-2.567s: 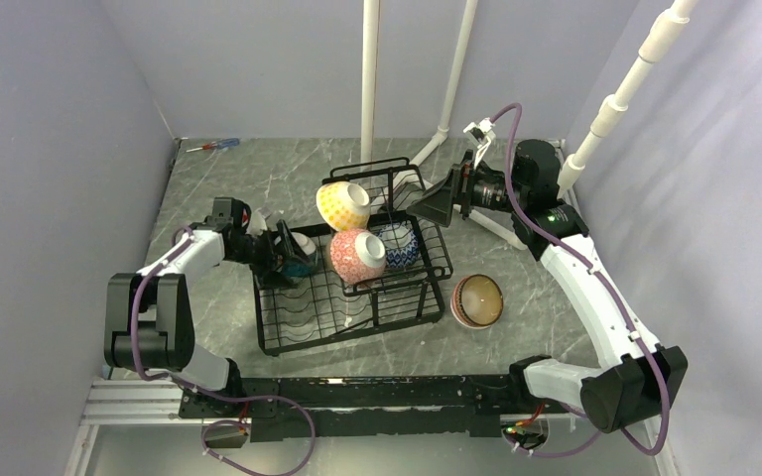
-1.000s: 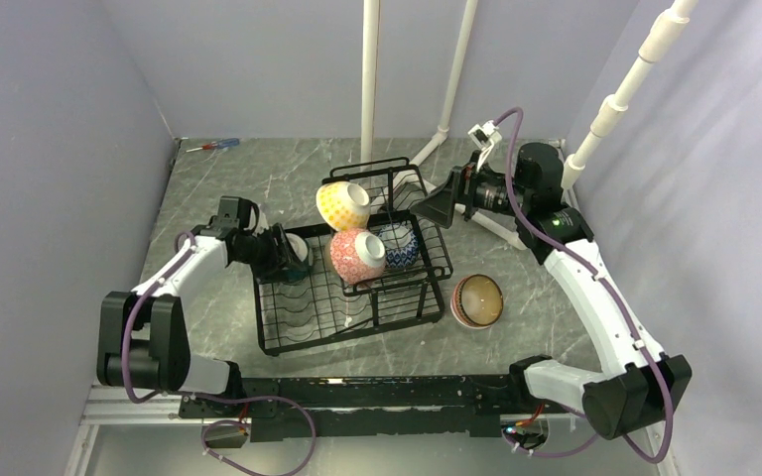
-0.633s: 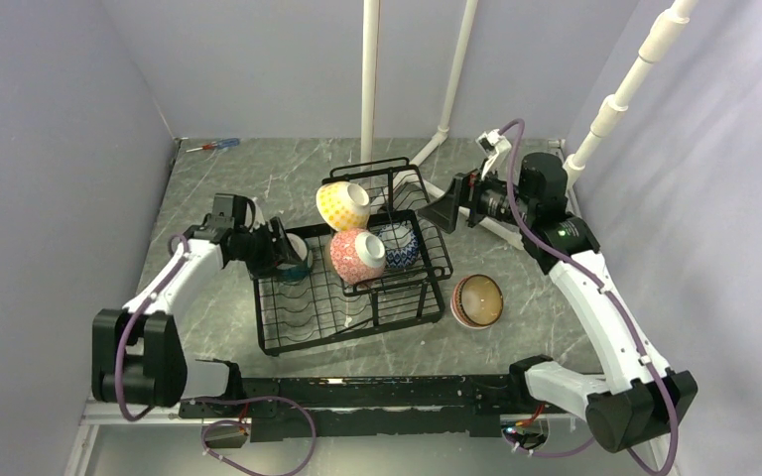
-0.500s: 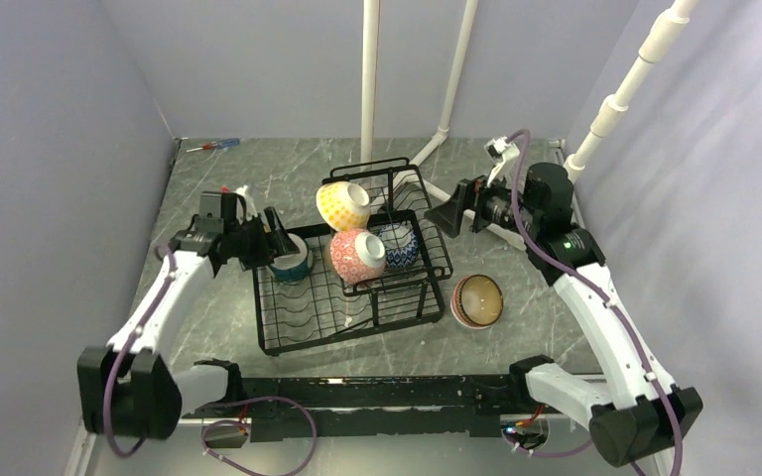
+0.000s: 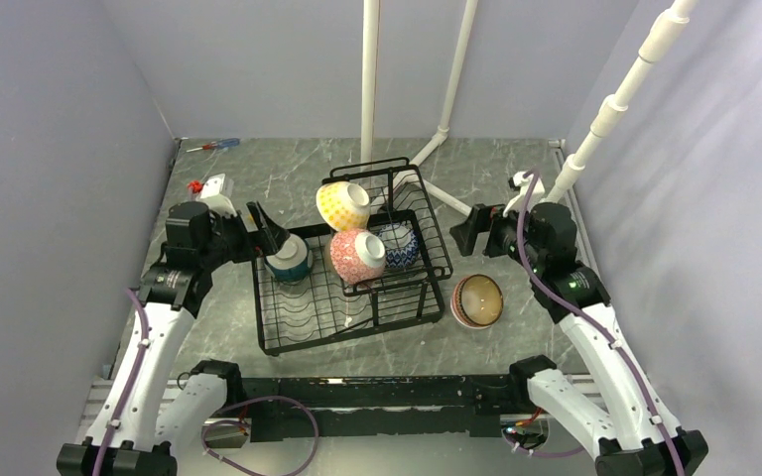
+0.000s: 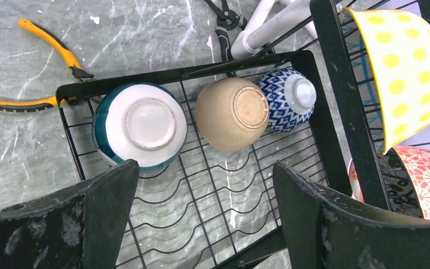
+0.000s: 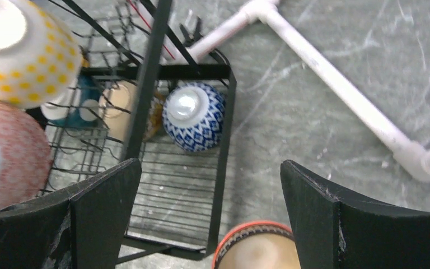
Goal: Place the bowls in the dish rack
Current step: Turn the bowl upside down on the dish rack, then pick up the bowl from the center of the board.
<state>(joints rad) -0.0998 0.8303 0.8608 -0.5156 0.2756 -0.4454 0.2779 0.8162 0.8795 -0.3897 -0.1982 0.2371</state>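
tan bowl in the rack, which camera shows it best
Left wrist: the tan bowl sits upside down, unobstructed, beside the teal bowl. Right wrist shows part behind the dish rack bars; top external hides it.

The left hand (image 5: 261, 230) hovers at nine o'clock, fingers spread wide, pointing toward three. The right hand (image 5: 468, 228) hovers at three o'clock, equally wide, pointing toward nine.

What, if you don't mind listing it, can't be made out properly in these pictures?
Tan bowl: top view, hidden beneath the pink-red bowl.
Pink-red bowl: left wrist view, cut off by the right edge.
Striped bowl: right wrist view, cut off by the bottom edge.
Screwdriver: top view, too small for detail.
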